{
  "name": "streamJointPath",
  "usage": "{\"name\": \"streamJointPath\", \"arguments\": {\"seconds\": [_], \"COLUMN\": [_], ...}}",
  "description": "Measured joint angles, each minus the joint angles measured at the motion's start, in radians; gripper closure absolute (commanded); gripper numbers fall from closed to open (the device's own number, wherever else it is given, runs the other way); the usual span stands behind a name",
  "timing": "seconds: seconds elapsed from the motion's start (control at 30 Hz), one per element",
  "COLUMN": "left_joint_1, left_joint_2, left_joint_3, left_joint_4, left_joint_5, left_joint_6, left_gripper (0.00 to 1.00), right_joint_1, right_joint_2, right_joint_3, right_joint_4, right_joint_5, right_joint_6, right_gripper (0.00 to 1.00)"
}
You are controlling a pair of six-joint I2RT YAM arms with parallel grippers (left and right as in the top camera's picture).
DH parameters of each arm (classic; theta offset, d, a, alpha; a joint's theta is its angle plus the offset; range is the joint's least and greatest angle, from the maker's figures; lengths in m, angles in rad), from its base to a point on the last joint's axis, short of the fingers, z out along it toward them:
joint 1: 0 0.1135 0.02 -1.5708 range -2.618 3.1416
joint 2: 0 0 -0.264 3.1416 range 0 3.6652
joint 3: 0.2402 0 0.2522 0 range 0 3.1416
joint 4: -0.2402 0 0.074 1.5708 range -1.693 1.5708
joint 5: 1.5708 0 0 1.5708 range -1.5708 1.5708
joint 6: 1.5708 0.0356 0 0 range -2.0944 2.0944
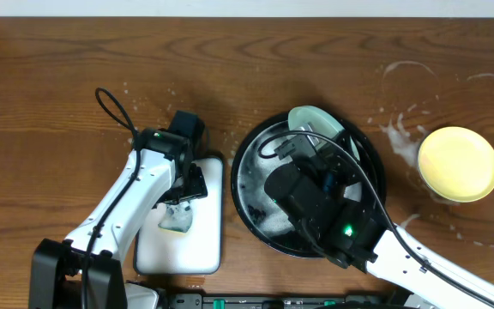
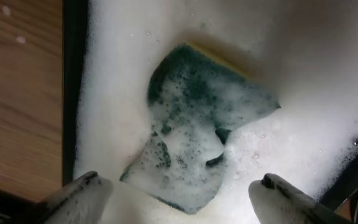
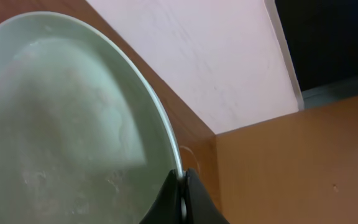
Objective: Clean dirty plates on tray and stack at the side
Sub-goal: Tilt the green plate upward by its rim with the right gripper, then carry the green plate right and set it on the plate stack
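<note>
Right gripper (image 3: 182, 186) pinched shut on rim of mint plate (image 3: 61, 124); I hold it tilted over far part of black tray (image 1: 237, 172). Plate stiff, foamy, I judge slippery: keep firm rim grip. Left gripper (image 2: 185, 194) wide open, empty, above soapy sponge (image 2: 197, 106). Yellow plate (image 1: 458, 163) on table (image 1: 41, 77), right.

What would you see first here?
A soapy green sponge lies in the black tray full of white foam, right under the open left gripper. The right gripper pinches a mint green plate by its rim, tilted up over the big black tray. A yellow plate sits alone on the right.
</note>
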Motion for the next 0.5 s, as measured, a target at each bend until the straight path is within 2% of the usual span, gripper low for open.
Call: {"name": "streamJointPath", "arguments": {"seconds": [0.5], "left_joint_1": [0.0], "left_joint_2": [0.0], "left_joint_3": [0.0], "left_joint_4": [0.0], "left_joint_5": [0.0], "left_joint_6": [0.0], "left_gripper": [0.18], "right_joint_1": [-0.003], "right_joint_2": [0.0], "right_joint_3": [0.0], "right_joint_4": [0.028], "right_joint_5": [-0.009], "right_joint_6": [0.02], "right_gripper": [0.99]}}
